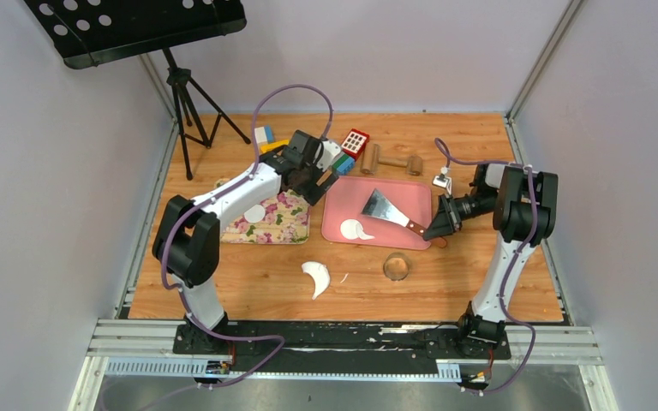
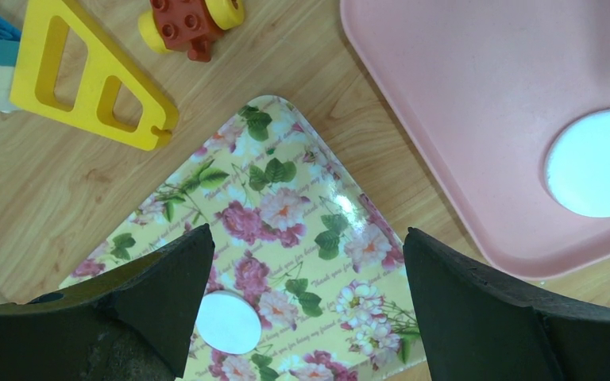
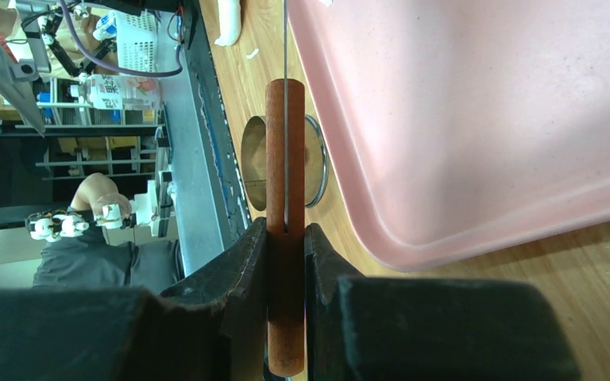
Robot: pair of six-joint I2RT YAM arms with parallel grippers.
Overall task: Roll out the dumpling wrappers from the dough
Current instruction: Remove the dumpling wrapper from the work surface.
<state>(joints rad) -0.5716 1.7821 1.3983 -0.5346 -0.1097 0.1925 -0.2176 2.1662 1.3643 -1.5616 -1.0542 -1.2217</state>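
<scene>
Left gripper [image 2: 308, 242] spread wide, empty; floral tray [image 2: 286, 182] beneath, dumpling wrapper [image 2: 228, 321] beside one finger. Right gripper [image 3: 286, 234] clamped on scraper handle [image 3: 285, 143]; pink tray [image 3: 484, 119] just beyond.

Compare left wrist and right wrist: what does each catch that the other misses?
Left wrist only: the open left pincer above the floral mat, a wrapper on that mat, another wrapper on the pink tray, the yellow block and the red block.
Right wrist only: the right pincer shut on the scraper handle, the metal ring beyond it, and a dough scrap on the table near the top edge.
Both: the pink tray and the table.
</scene>
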